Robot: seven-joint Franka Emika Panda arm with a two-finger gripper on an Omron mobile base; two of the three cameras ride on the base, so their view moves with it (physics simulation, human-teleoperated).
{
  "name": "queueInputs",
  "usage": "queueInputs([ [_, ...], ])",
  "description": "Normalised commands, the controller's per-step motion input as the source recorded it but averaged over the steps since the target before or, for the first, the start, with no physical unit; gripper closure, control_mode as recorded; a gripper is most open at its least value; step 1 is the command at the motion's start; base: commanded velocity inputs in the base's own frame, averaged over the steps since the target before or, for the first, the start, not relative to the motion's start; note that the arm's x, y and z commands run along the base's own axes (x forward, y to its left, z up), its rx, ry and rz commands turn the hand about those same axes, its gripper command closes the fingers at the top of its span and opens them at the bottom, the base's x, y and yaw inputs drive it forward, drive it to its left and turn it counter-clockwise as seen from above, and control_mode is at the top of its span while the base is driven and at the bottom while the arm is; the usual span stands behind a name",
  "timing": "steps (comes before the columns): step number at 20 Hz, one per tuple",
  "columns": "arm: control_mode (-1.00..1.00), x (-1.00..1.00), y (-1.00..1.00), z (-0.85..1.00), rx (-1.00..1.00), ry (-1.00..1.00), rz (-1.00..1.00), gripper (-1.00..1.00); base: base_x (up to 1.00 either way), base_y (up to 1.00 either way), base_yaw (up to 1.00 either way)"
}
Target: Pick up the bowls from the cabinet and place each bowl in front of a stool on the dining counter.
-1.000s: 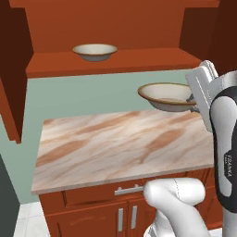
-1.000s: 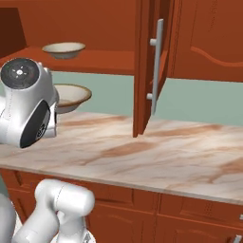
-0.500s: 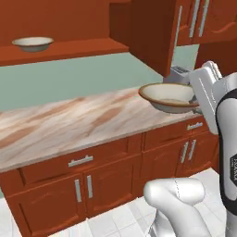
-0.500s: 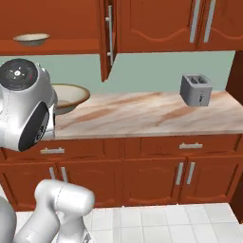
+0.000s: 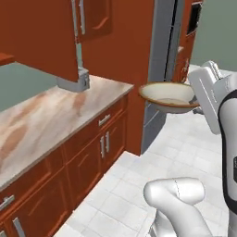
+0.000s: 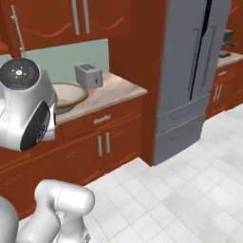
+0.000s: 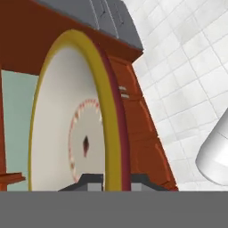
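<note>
A wide shallow cream-beige ceramic bowl with a thin brown rim (image 5: 167, 96) sits right of centre in the left base view, held level in mid-air over the white tiled floor (image 5: 120, 199), clear of everything around it. The white arm's hand meets it from the right side of that frame, at the bowl's right rim; the grey fingers show there, one inside the bowl and one below it.

In the hand view the bowl (image 7: 67, 120) stands on edge across the left and centre of the frame, its pale inside facing left and its rim running down to the bottom centre. There the jaws (image 7: 109, 181) are nearly closed and pinch that rim, one dark tip on the inner side and one on the outer side.

In the right base view the bowl (image 6: 70, 94) peeks out at centre left, just right of the arm's big white joint, level and in front of the table edge.

The beige-and-brown veined marble table on a reddish-brown wood base (image 5: 41, 115) fills the left half of the left base view. A small grey toaster (image 6: 88, 75) stands on it at the back, beside the pale green wall. A tall grey steel refrigerator (image 6: 194, 71) occupies the upper right of the right base view. Reddish-brown wall cupboards with silver handles (image 6: 80, 19) run along the top.
</note>
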Motion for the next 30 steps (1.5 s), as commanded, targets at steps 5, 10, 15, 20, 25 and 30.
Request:
queueInputs([
  [5,1.0,0.0,0.0,0.0,0.0,0.0,0.0,1.0,-0.19,0.0,-1.0],
  [10,1.0,0.0,0.0,0.0,0.0,0.0,0.0,1.0,-0.11,0.0,-1.0],
  [15,1.0,0.0,0.0,0.0,0.0,0.0,0.0,1.0,0.0,0.0,-0.97],
  [20,1.0,0.0,0.0,0.0,0.0,0.0,0.0,1.0,0.79,0.11,-0.43],
  [25,1.0,0.0,0.0,0.0,0.0,0.0,0.0,1.0,1.0,0.29,-0.12],
  [30,1.0,0.0,0.0,0.0,0.0,0.0,0.0,1.0,1.0,0.12,-0.01],
])
